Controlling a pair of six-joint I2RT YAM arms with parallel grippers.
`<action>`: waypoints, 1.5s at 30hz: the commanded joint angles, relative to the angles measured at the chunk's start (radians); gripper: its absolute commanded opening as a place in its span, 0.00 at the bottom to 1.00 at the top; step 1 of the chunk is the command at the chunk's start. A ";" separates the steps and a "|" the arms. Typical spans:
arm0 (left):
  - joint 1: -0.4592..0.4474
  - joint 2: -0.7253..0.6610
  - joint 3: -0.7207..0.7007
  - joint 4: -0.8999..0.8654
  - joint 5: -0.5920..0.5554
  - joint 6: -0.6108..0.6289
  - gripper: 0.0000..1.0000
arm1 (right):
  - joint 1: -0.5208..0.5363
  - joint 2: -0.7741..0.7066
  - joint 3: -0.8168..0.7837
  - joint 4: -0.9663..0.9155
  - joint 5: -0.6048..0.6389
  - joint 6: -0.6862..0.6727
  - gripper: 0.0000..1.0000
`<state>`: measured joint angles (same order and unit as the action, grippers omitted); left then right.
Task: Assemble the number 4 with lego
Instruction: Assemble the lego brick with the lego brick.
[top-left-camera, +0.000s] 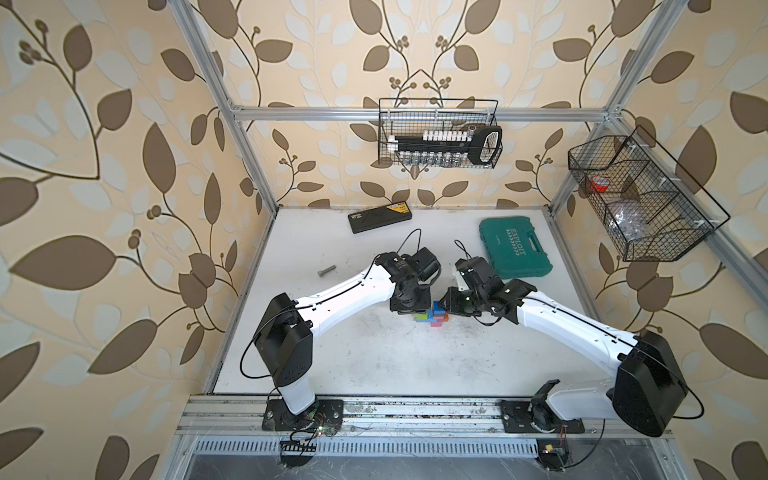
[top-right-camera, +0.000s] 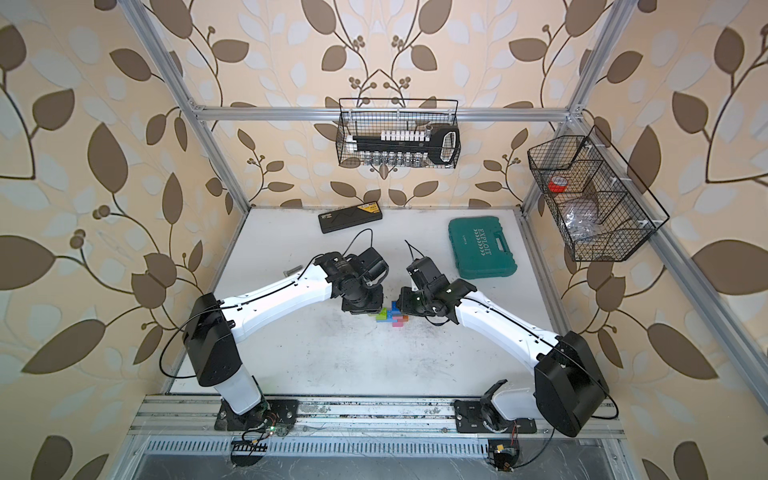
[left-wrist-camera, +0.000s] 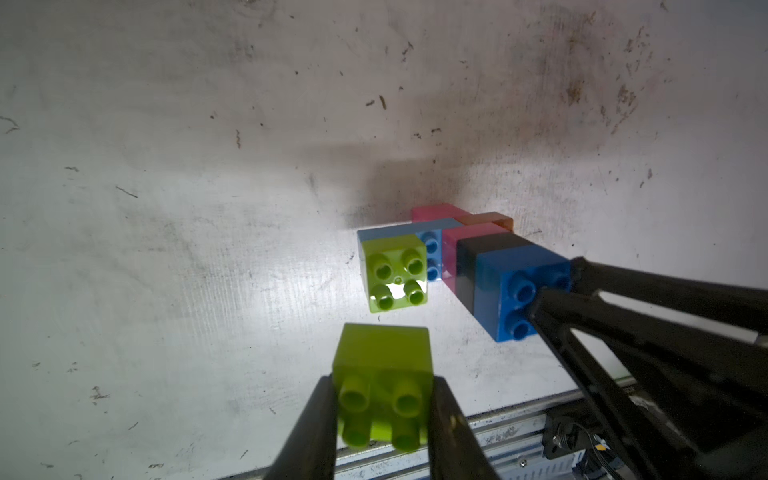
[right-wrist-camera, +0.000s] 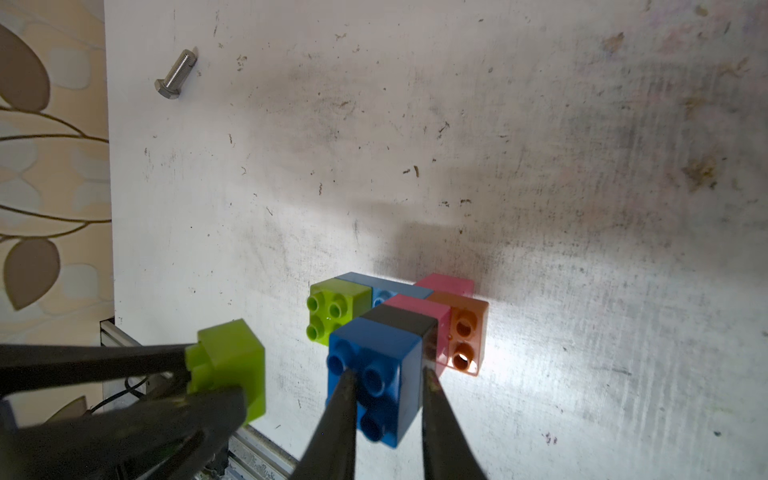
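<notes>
The number 4 (top-left-camera: 434, 318) stands upright mid-table between both arms, also in the other top view (top-right-camera: 392, 318). Its column runs dark blue (right-wrist-camera: 374, 353), black (right-wrist-camera: 399, 322), pink (right-wrist-camera: 419, 309). The light blue crossbar (right-wrist-camera: 399, 291) carries an orange end (right-wrist-camera: 463, 332) and a lime green brick (left-wrist-camera: 395, 272). Another pink brick (right-wrist-camera: 446, 284) sits beneath. My left gripper (left-wrist-camera: 384, 386) is shut on a second lime green brick (left-wrist-camera: 382, 353), held just short of the first. My right gripper (right-wrist-camera: 388, 374) is part open at the dark blue brick, one finger between its studs and one on its side.
A steel bolt (top-left-camera: 327, 272) lies left of the arms. A flat black box (top-left-camera: 380, 218) and a teal tool case (top-left-camera: 515, 248) sit at the back. Wire baskets (top-left-camera: 440, 133) (top-left-camera: 640, 199) hang on the frame. An aluminium rail (top-left-camera: 415, 411) runs along the front edge.
</notes>
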<state>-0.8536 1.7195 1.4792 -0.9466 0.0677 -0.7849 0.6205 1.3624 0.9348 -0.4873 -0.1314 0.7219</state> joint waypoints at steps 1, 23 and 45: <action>-0.014 0.015 0.048 -0.022 0.005 -0.008 0.00 | -0.003 0.016 -0.045 -0.079 0.016 0.004 0.23; -0.021 0.087 0.097 -0.046 -0.069 -0.013 0.00 | -0.003 0.019 -0.054 -0.063 0.009 0.009 0.22; -0.033 0.123 0.095 -0.036 -0.091 -0.053 0.00 | -0.003 -0.008 -0.088 -0.052 0.012 0.031 0.22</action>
<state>-0.8783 1.8309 1.5452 -0.9688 0.0147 -0.8207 0.6189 1.3415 0.8959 -0.4343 -0.1360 0.7498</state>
